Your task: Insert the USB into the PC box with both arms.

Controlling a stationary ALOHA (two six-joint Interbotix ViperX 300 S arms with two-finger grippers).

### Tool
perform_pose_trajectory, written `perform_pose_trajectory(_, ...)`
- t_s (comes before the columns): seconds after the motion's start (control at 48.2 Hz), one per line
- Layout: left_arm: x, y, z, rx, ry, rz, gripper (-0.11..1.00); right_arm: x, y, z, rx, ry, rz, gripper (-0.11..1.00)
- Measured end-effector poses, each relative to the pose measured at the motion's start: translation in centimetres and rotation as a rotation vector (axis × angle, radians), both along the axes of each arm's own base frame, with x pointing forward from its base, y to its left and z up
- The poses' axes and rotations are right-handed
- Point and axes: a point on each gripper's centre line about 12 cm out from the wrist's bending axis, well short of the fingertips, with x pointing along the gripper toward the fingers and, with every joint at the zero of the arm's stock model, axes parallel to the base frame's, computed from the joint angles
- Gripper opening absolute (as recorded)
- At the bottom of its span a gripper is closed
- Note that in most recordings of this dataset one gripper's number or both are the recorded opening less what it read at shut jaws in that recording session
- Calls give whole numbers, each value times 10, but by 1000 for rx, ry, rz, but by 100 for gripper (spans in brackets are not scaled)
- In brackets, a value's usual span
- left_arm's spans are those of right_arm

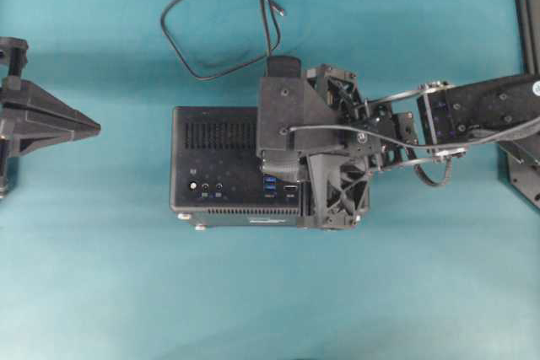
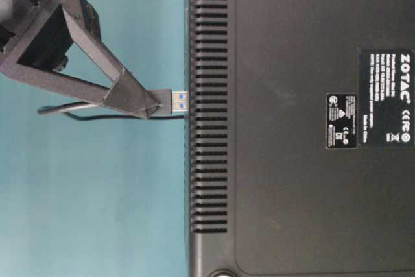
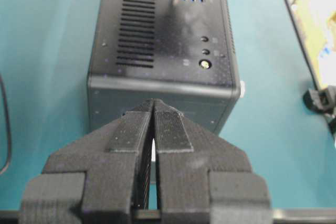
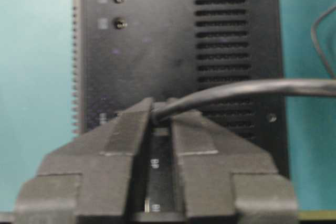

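The computer box lies in the middle of the teal table, port panel facing up, a strip of vent slots along the far part of that face and small round sockets nearer the front edge. The right arm reaches in from the right and hangs over the right-hand end of the box, hiding that part of the panel from above; only a few blue ports show just left of its bulk.

The right claw is pinched tight on the black plug of the cable. In the table-level view, the plug's metal tip with its blue tongue sits right at the slotted face of the box, touching or nearly so; I cannot tell whether it has entered a port. The right wrist view shows the cable coming out from between the two claw tips and trailing off to the right across the vent slots.

Behind the box, the rest of the cable lies on the table in a loose loop, close to the box's far edge and running in under the right arm.

The left claw sits well off to the left of the box, its point aimed at the box's left end, apart from it. Its tips are pressed together with nothing between them, as the left wrist view makes plain.

Far right of the box, a dark frame runs along the table's edge.
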Motion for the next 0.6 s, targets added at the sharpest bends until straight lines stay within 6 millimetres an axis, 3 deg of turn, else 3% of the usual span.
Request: perform_pose_trajectory(0.602,0,0,0,-2,0,0,0,1,-8,-6,0,3,-18,11)
